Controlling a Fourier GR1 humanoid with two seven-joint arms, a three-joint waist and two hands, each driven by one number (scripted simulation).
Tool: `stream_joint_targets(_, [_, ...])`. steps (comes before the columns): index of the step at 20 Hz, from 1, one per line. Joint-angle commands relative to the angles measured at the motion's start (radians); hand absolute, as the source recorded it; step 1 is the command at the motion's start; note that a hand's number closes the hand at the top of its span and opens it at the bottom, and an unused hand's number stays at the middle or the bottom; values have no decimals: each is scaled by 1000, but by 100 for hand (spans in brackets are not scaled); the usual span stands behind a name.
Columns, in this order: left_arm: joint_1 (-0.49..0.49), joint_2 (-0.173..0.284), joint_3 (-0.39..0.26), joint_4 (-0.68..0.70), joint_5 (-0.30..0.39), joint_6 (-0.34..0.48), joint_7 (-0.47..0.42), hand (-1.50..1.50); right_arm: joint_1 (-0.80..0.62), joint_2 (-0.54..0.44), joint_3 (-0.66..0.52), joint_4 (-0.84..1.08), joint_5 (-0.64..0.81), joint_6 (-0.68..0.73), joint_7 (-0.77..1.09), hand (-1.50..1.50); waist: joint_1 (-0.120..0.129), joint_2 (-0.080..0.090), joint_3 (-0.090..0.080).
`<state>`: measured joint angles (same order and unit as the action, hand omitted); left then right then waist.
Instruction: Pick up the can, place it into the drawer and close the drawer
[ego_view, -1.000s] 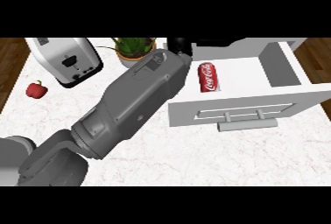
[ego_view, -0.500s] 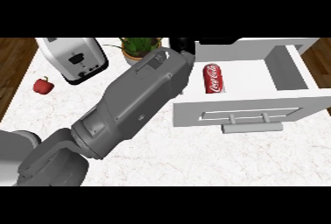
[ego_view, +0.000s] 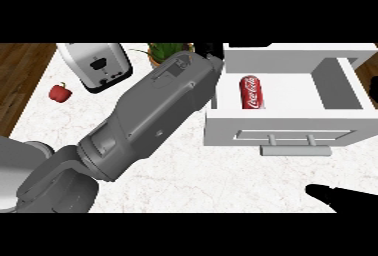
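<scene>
- A wood floor (ego_view: 18, 75) shows along the left edge, beside the white marble table (ego_view: 221, 180).
- A red pepper (ego_view: 60, 92) lies on the table near its left edge.
- A toaster (ego_view: 96, 67) stands just right of the pepper, at the far side of the table.
- The left forearm (ego_view: 148, 120) runs as a grey diagonal from the lower left corner up toward the drawer's left wall.
- A potted plant (ego_view: 164, 51) sits behind the forearm, only its leaves and part of the pot visible.
- The left hand (ego_view: 209, 50) shows only as a dark patch at the forearm's far end, by the drawer's rear left corner; whether its fingers are spread or curled cannot be told.
- The can (ego_view: 252, 91) lies on its side inside the open drawer (ego_view: 284, 127), in the left part, apart from the hand and touching nothing but the drawer floor.
- The drawer's front panel faces the viewer, with a handle (ego_view: 293, 150) below it.
- The right hand (ego_view: 343, 197) shows at the lower right corner, low over the table, with its thumb pointing left and holding nothing.
</scene>
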<state>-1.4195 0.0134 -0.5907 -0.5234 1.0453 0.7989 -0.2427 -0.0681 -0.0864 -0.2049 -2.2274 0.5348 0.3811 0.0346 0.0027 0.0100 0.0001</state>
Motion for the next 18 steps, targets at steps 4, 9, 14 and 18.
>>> stream_joint_targets(4, [-13, 8, 17, -11, -33, 18, 47, -150, -160, -10, 185, 241, 308, -138, -49, -150, 15, -6, 0])
stream_joint_targets(9, [24, 47, 15, -33, -68, 33, 68, -150, -282, -39, 204, 493, 395, -218, -117, -150, 20, -5, 0])
stream_joint_targets(14, [45, 118, -5, -109, -93, 17, 136, -150, -389, -83, 252, 671, 527, -250, -119, -150, 38, -10, 0])
stream_joint_targets(18, [53, 123, -9, -146, -118, 58, 153, -150, -453, -56, 252, 923, 616, -412, -149, -150, 40, -4, 1])
